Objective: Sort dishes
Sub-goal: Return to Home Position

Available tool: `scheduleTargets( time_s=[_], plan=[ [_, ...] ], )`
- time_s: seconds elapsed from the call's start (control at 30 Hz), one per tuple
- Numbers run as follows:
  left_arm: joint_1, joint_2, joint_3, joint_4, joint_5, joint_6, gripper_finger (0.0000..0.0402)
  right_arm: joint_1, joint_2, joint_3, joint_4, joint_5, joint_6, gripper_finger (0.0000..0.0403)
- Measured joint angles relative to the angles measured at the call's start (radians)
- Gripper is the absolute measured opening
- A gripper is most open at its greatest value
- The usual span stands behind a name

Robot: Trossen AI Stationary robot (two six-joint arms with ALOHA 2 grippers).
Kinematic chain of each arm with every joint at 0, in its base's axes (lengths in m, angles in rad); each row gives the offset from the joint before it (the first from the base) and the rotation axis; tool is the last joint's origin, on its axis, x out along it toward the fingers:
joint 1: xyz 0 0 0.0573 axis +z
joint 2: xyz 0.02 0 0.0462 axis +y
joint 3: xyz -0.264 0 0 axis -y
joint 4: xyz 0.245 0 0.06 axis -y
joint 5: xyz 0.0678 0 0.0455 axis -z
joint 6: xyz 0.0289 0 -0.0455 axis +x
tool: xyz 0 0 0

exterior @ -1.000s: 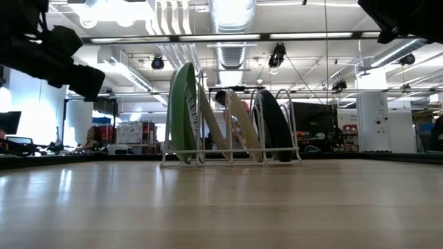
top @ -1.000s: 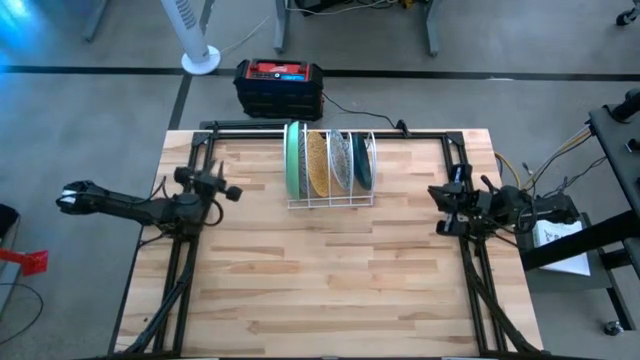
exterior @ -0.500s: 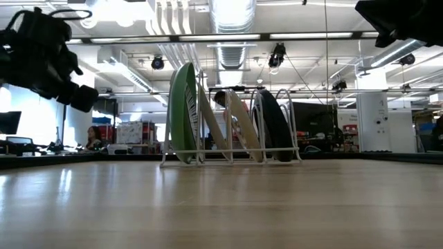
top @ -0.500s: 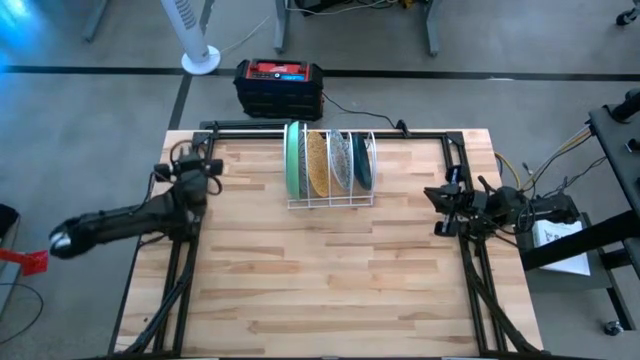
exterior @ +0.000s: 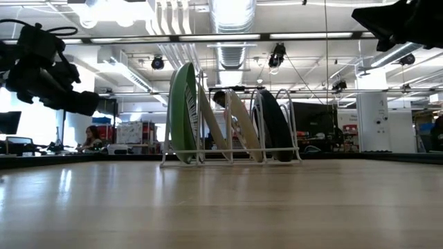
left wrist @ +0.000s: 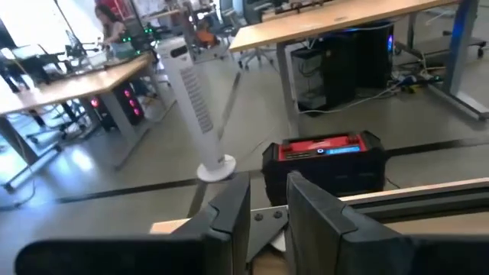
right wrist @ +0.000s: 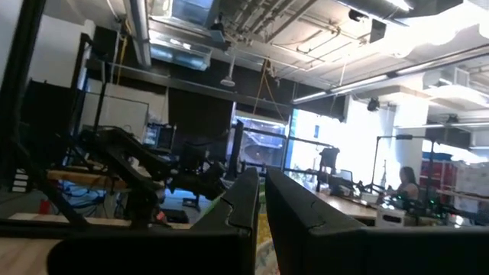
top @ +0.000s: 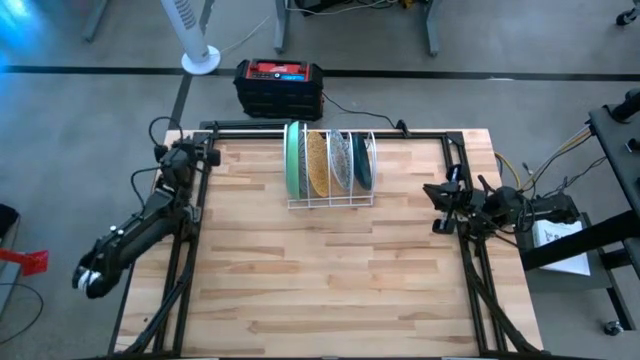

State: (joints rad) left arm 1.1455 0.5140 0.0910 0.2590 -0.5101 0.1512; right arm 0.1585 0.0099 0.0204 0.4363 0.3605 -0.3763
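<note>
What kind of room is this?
Probably a robot lab or workshop, not a kitchen: robot arms stand at a wooden table, with computer desks around and bare ceiling pipes overhead.

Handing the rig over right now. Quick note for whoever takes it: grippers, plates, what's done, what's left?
Left gripper: fingers a narrow gap apart, empty, at the far left corner of the wooden table.
Right gripper: shut, empty, at the right edge.
Plates: all four stand on edge in the white wire rack. From the left: plain light green plate, mustard-yellow speckled plate, white blue-floral plate, dark teal plate.
Done: every plate racked.
Left: probably only parking both arms.
</note>
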Motion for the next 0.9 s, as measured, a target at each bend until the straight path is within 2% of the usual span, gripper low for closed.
scheduleTargets(
  time_s=[0.17, 0.9],
  plan=[
    [0.020, 0.010, 0.000, 0.011, 0.027, -0.006, 0.0077, 0.000, 0.000, 0.000, -0.016, 0.009, 0.000, 0.0018],
    [0.019, 0.010, 0.000, 0.010, 0.023, -0.045, 0.0077, 0.000, 0.000, 0.000, -0.016, 0.008, 0.001, 0.0018]
  ],
)
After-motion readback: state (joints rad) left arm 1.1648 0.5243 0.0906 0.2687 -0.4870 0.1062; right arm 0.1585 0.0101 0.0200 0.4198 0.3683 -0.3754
